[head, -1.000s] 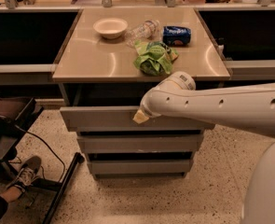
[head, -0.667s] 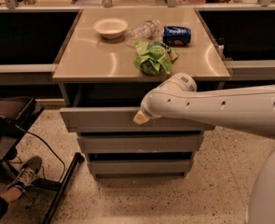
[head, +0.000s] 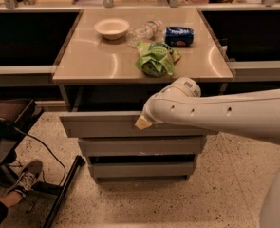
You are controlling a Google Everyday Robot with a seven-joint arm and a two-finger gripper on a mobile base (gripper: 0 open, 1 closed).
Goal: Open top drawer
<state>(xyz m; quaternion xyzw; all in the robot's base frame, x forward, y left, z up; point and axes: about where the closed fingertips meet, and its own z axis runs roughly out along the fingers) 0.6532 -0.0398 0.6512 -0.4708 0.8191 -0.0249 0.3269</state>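
My end effector (head: 143, 122) rests against the upper edge of the top drawer (head: 99, 126), right of centre. My arm (head: 225, 113) covers the right part of it, and I cannot tell how far open it is. The drawer sits directly under the bench (head: 92, 63), its front standing forward of the two lower drawers (head: 139, 146).

My gripper (head: 143, 122) was right in front of the top drawer (head: 99, 126), under the table (head: 89, 61). On the table, a bowl (head: 111, 28) sat back left, a bottle (head: 144, 31) beside it, and a bag (head: 155, 59) nearer me.
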